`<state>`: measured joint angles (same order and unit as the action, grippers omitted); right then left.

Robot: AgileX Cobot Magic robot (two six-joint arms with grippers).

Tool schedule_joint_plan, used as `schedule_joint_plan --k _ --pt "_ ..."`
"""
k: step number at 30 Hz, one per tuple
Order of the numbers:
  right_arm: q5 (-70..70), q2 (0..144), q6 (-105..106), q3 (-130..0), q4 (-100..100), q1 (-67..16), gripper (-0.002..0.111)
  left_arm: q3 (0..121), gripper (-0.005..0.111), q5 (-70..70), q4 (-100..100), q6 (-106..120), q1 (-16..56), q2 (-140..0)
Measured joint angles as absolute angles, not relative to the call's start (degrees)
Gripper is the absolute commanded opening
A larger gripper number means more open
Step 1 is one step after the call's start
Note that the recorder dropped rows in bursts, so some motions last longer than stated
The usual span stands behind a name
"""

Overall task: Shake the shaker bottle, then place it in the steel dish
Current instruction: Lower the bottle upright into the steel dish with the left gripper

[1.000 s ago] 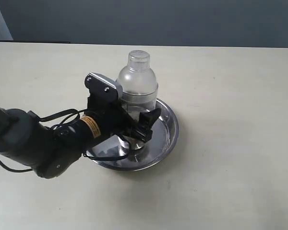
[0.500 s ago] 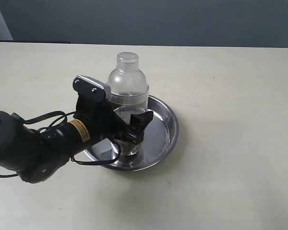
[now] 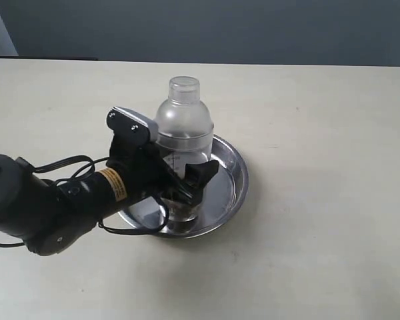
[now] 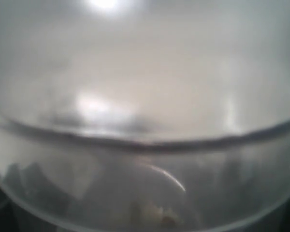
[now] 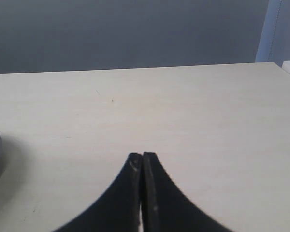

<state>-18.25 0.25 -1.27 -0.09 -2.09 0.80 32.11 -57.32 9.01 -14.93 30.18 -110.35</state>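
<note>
Fingers (image 3: 204, 172) of the left gripper (image 3: 187, 179) pinch the lower body of the bottle (image 3: 184, 123), which stands upright inside the dish (image 3: 232, 175), toward its left side. The left arm (image 3: 47, 207) reaches in low from the left, its wrist angled slightly upward. The right gripper (image 5: 142, 162) hangs above the bare table (image 5: 193, 111), its jaws pressed together.

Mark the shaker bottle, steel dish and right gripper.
shaker bottle (image 3: 184, 121), exterior view, on its domed shoulder.
steel dish (image 3: 239, 176), exterior view, on its right-hand rim.
right gripper (image 5: 142, 157), right wrist view, where the shut fingers' tips meet.
</note>
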Motion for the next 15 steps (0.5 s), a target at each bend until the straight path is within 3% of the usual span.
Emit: schedule_joint_plan --k 7,15 --pt "-18.2 0.2 -1.3 -0.1 -2.1 0.8 -0.001 32.1 0.052 -57.8 6.8 -9.8 30.2 -110.5" --pt "-18.2 0.2 -1.3 -0.1 -2.1 0.8 -0.001 31.8 0.08 -59.7 4.8 -6.1 30.2 -111.0"
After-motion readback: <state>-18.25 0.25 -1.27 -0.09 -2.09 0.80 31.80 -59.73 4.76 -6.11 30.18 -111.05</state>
